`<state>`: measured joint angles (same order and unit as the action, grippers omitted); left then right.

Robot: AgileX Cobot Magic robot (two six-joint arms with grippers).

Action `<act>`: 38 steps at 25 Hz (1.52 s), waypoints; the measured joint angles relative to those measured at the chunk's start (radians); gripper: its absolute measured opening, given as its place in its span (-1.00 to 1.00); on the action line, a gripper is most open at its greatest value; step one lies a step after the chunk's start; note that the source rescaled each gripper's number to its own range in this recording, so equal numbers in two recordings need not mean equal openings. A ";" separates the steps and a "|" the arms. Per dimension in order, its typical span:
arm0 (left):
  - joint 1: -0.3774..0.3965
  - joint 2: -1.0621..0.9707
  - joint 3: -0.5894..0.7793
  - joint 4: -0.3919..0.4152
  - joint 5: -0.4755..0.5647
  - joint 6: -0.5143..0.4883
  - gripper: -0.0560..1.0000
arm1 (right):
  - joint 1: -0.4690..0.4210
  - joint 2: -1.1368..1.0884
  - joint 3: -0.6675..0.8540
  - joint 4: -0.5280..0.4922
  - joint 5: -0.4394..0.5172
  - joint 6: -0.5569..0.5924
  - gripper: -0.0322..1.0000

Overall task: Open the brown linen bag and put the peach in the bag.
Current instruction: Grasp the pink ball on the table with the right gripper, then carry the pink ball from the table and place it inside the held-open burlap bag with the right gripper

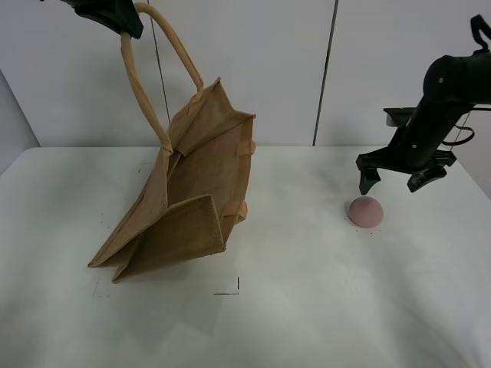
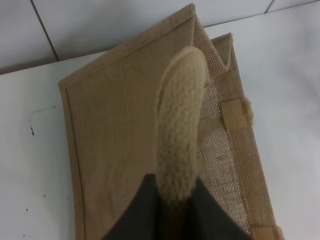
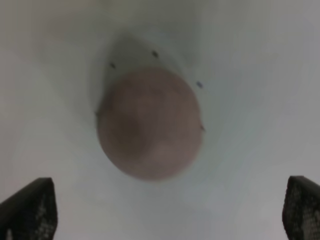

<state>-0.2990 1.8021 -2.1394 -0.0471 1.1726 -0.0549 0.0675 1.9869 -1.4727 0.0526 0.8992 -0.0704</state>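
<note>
A pale paneled wall (image 1: 261, 61) stands behind a smooth white table (image 1: 322, 307).

One bag (image 1: 192, 199) of coarse, tan-brown woven cloth sits on the left part of the table. It is tilted, with its lower edge on the surface and its mouth lifted and partly spread, and its side panels fold inward in a crease. One thick, rope-like beige handle (image 1: 146, 92) loops up from the near wall. On the other wall only two short beige handle ends show.

There are two black arms. The left arm is high at the top left corner of the overhead view. The left gripper (image 1: 115, 17) is clamped on the top of that handle, and in its wrist view the dark fingers (image 2: 135, 215) press on either side of the knitted cord.

The right arm bends down from the right edge with its wrist pointing at the table. The right gripper (image 1: 393, 182) hangs above the table with its two fingers (image 3: 30, 210) spread wide and nothing between them.

One peach (image 1: 366, 211) lies on the table, well apart from the bag. It is just below the right gripper and toward its left fingertip. It is round, matte and pinkish-mauve, and it is blurred in the wrist view (image 3: 149, 122), where it sits ahead of the spread fingers.

A thin black corner mark (image 1: 230, 290) is drawn on the table below the bag, and a few tiny dark dots (image 3: 155, 53) ring the peach.
</note>
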 joint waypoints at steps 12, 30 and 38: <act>0.000 0.000 0.000 0.000 0.000 0.000 -0.89 | 0.016 0.206 -0.048 0.010 -0.051 0.003 1.00; 0.000 0.000 0.000 0.000 0.000 0.000 -0.89 | 0.016 0.190 -0.105 0.054 -0.047 -0.032 -0.94; 0.000 -0.001 0.000 0.000 0.000 0.000 -0.89 | 0.016 -0.024 -0.241 0.265 0.062 -0.186 -0.94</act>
<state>-0.2990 1.8012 -2.1394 -0.0471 1.1726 -0.0549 0.0835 1.9625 -1.7133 0.3176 0.9608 -0.2560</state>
